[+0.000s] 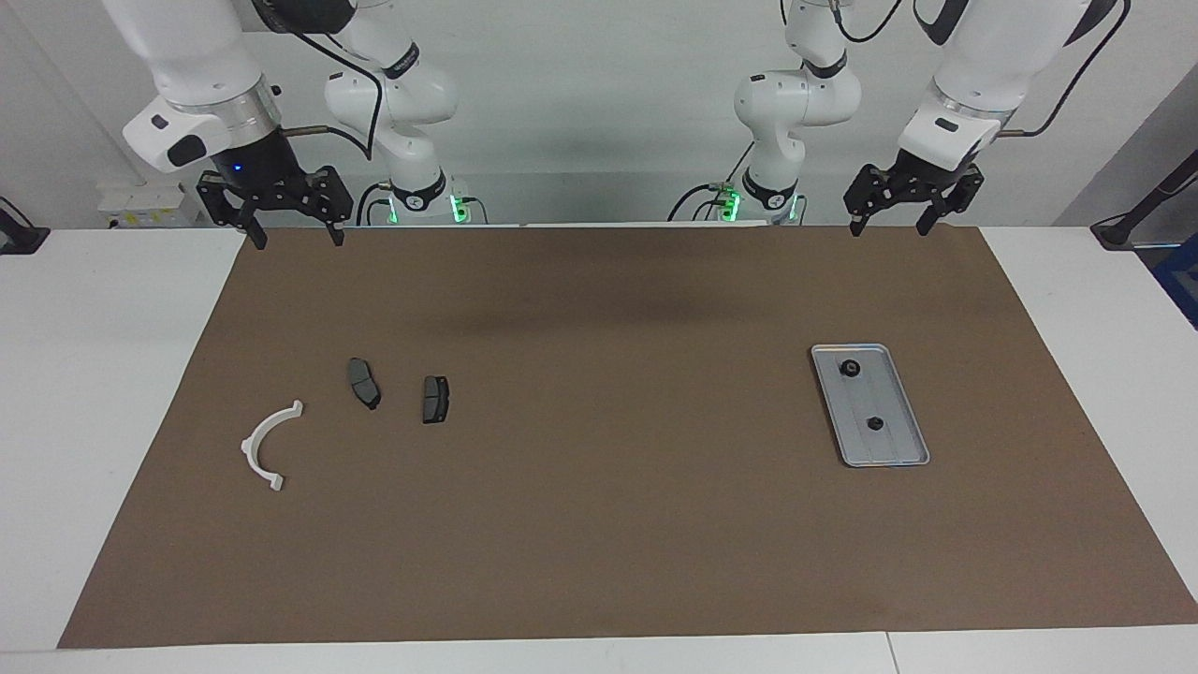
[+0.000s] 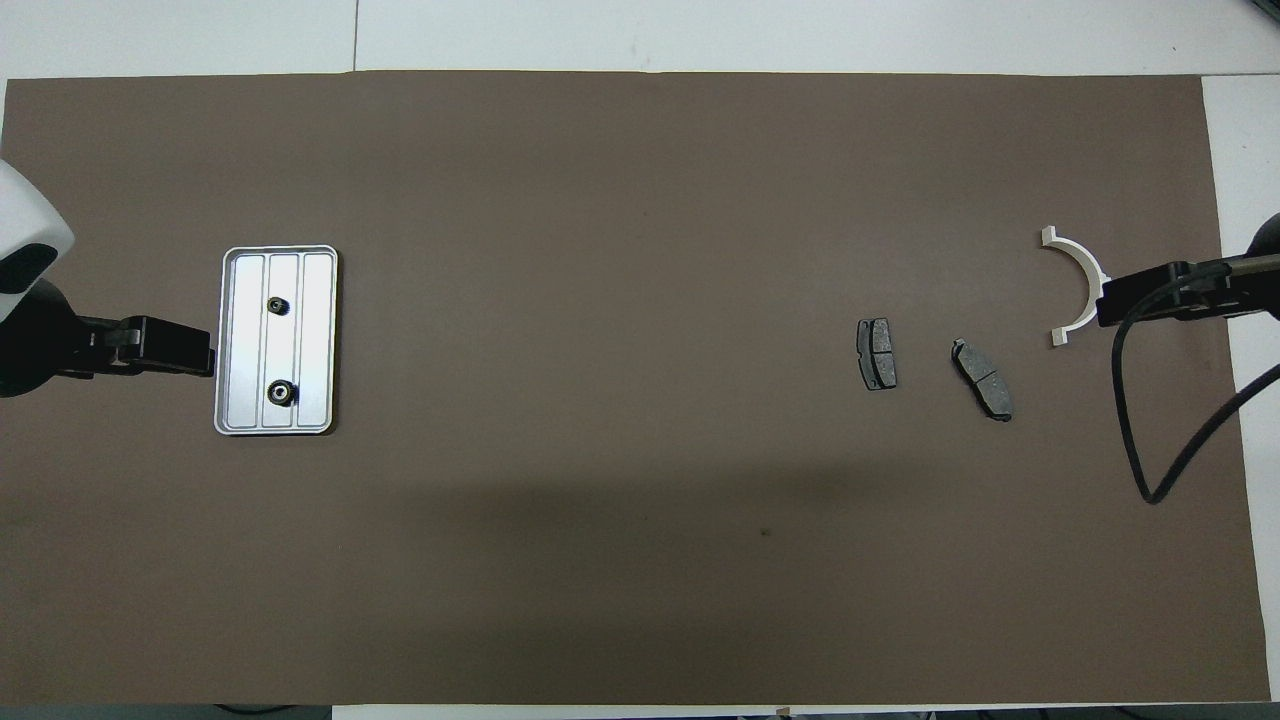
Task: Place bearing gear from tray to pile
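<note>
Two gears [image 1: 851,368] sit in the tray [image 1: 906,412]; both grippers hang open.
Small, stiff, probably slick; pinch across the rim from above.

tray [image 2: 318,340]: ridged shiny metal | bracket [image 2: 1084,283]: white plastic | mat [image 2: 640,560]: matt brown

Bright, even light (soft shadows), sharp throughout.

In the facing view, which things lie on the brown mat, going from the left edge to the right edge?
White bracket → dark pad → second dark pad → tray, which holds two small black gears.
</note>
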`<state>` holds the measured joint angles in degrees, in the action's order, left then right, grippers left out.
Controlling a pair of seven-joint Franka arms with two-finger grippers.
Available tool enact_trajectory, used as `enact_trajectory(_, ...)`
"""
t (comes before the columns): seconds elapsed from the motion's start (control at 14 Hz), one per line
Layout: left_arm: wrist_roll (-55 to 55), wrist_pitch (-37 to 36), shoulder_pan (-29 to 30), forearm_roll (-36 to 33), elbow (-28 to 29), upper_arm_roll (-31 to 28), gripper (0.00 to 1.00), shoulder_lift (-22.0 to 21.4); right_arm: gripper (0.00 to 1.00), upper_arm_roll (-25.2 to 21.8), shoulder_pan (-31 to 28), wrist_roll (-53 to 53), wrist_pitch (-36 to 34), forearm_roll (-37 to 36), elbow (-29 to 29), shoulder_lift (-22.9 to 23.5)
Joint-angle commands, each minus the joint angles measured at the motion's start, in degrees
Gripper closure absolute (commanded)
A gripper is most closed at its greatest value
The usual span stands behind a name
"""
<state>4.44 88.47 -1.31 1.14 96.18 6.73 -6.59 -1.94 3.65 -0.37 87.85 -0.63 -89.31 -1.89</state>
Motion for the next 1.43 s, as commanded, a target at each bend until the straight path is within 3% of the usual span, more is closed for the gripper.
enact_trajectory(0.0, 0.0, -0.5, -0.6, 0.4, -1.4, -0.6, 0.00, 0.8, 0.00, -0.1, -0.2, -1.4, 0.7, 0.6, -1.1, -1.3)
enact_trajectory(0.5, -2.1, 2.1, 0.3, -0.1, 1.5, -1.2, 0.00, -0.1, 0.00, -0.2, -0.2, -1.4, 0.7, 0.6, -1.1, -1.3)
enact_trajectory(0.64, -8.9, 6.4, 5.0, 0.0, 6.5, -1.3, 0.00, -1.1, 0.00, -0.2, -0.2, -1.4, 0.7, 0.6, -1.2, -1.3)
enact_trajectory(0.86, -14.3, 16.4, 8.6, 0.0, 13.5, -1.3, 0.00, 0.9, 0.00, -0.2, -0.2, -1.4, 0.7, 0.6, -1.2, -1.3)
enact_trajectory(1.15, -16.0, 28.7, 9.3, 0.0, 20.3, -1.3, 0.00, 6.4, 0.00, -0.2, -0.2, -1.4, 0.7, 0.6, -1.2, -1.3)
enact_trajectory(1.36, -15.8, 37.8, 9.2, 0.0, 27.8, -1.3, 0.00, 6.2, 0.00, -0.2, -0.4, -1.1, 0.7, 0.6, -1.2, -1.3)
